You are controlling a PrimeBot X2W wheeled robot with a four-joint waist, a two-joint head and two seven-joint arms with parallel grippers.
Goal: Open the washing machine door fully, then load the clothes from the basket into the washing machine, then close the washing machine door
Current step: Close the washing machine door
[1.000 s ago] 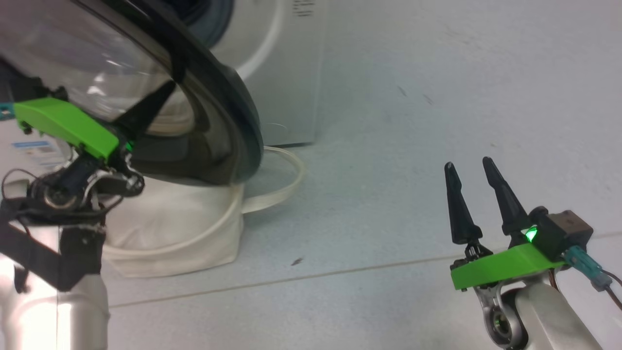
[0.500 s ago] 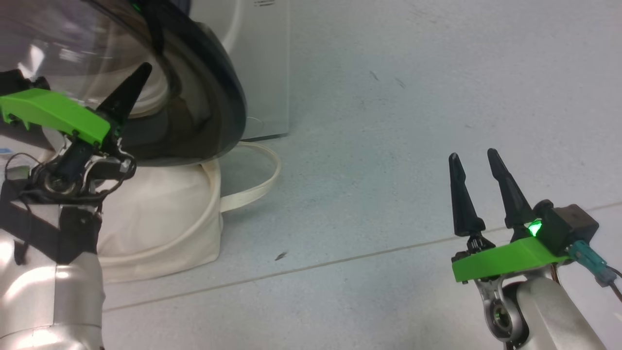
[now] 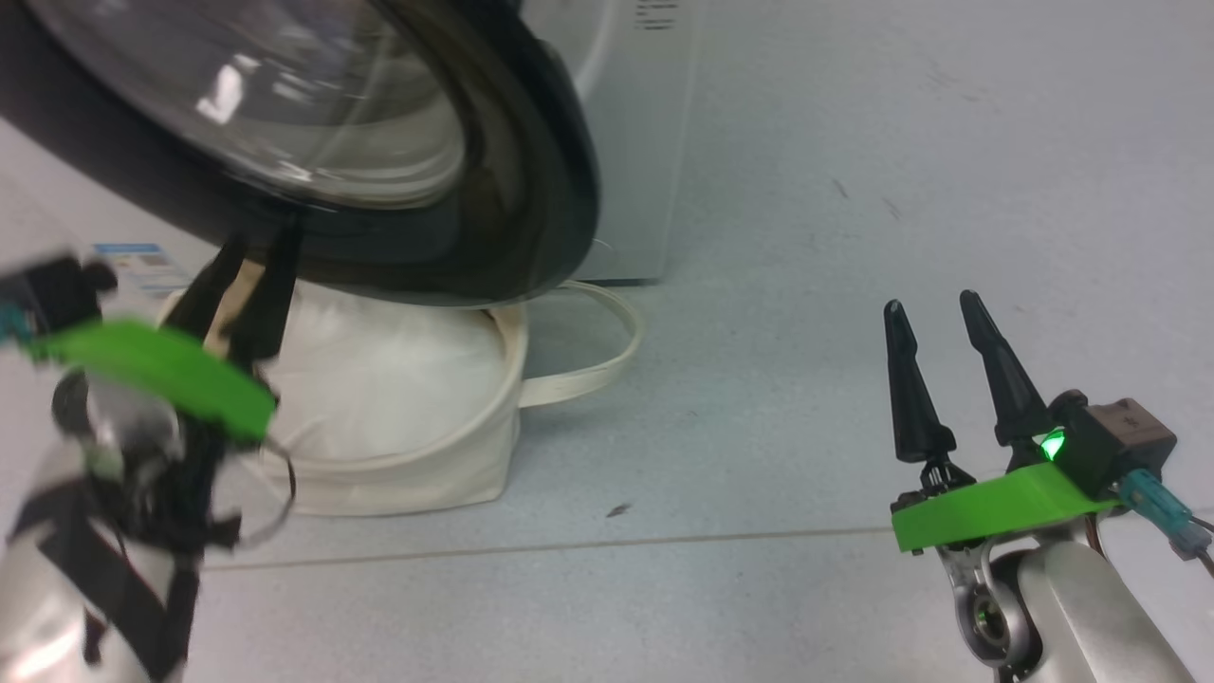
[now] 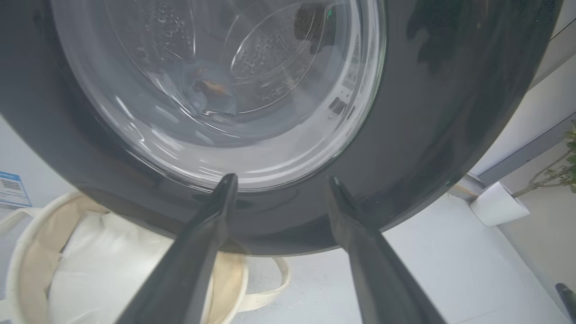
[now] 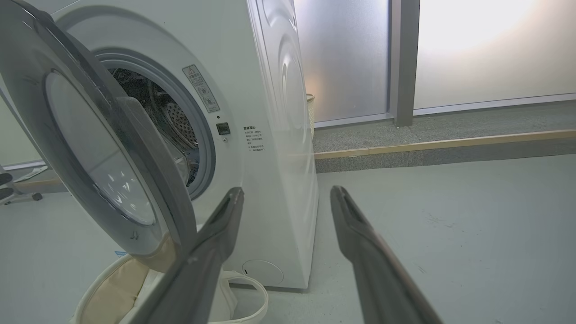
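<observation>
At lower left of the head frame, my left end effector (image 3: 256,261) stood released below the washing machine door (image 3: 560,171), beside the basket (image 3: 427,474); right end effector (image 3: 930,302) was released too.

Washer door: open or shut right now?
Open. The door stands swung away from the machine, the steel drum exposed behind it, its lower rim over the basket.
</observation>
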